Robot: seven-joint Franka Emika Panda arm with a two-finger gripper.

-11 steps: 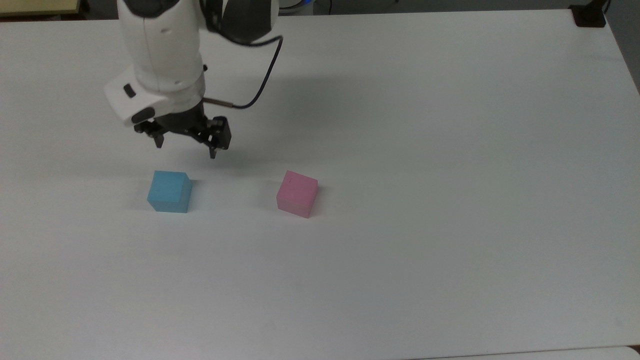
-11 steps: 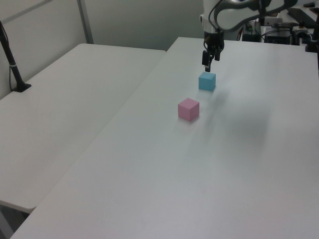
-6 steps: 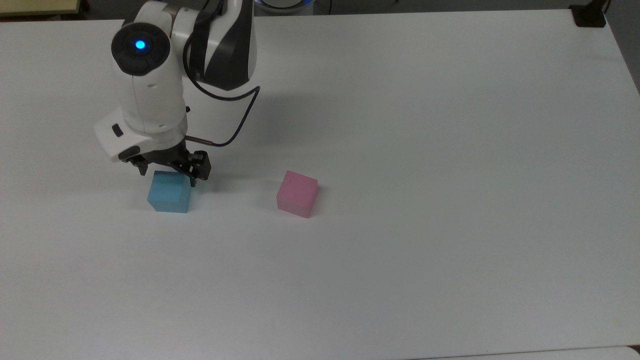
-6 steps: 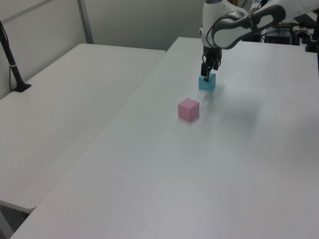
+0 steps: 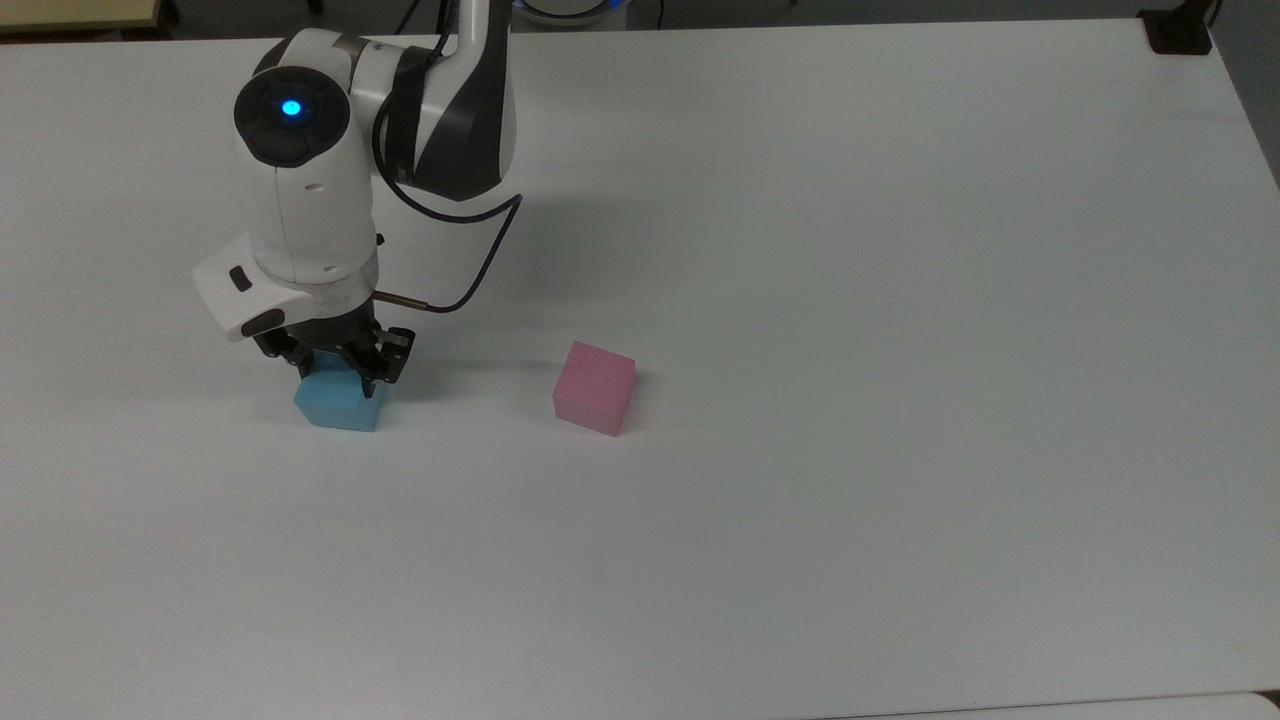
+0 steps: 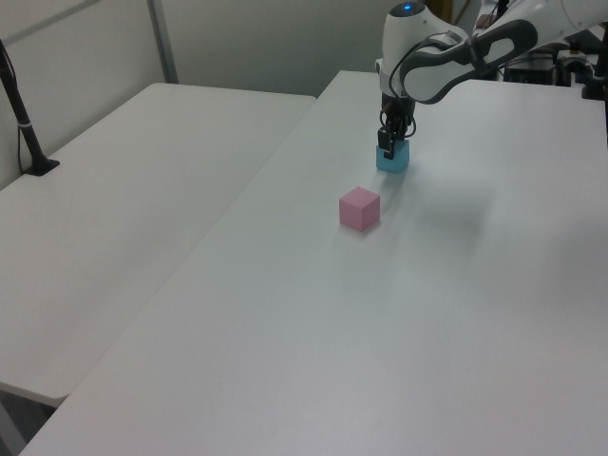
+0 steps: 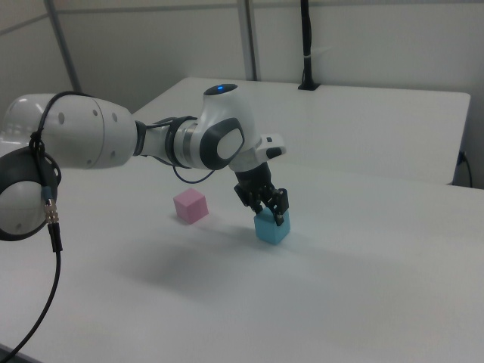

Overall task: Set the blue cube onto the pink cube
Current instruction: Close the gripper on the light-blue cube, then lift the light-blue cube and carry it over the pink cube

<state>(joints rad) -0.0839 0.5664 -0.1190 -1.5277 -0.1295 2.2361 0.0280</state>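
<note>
The light blue cube (image 5: 335, 405) rests on the white table (image 5: 850, 300), at the top view's left. My gripper (image 5: 337, 375) points down over it, closed on it, with one finger on each side of the cube's upper part and the top face showing between them. The cube's lower half shows below the fingers in the left view (image 6: 393, 163) and the right view (image 7: 271, 230), where the gripper (image 7: 270, 215) hides part of its top. The pink cube (image 5: 594, 388) stands apart on the table, to the top view's right of the blue cube, also seen in the left view (image 6: 360, 208) and the right view (image 7: 190, 205).
A black clamp (image 5: 1180, 30) sits at the table's far right corner in the top view. A second white table (image 6: 114, 190) adjoins at the left view's left, with a black post (image 6: 24, 123) on it. A dark cable (image 5: 480, 260) loops off my wrist.
My gripper moved toward the top view's left and came down from above the table until its fingers straddle the blue cube. Neither cube has moved.
</note>
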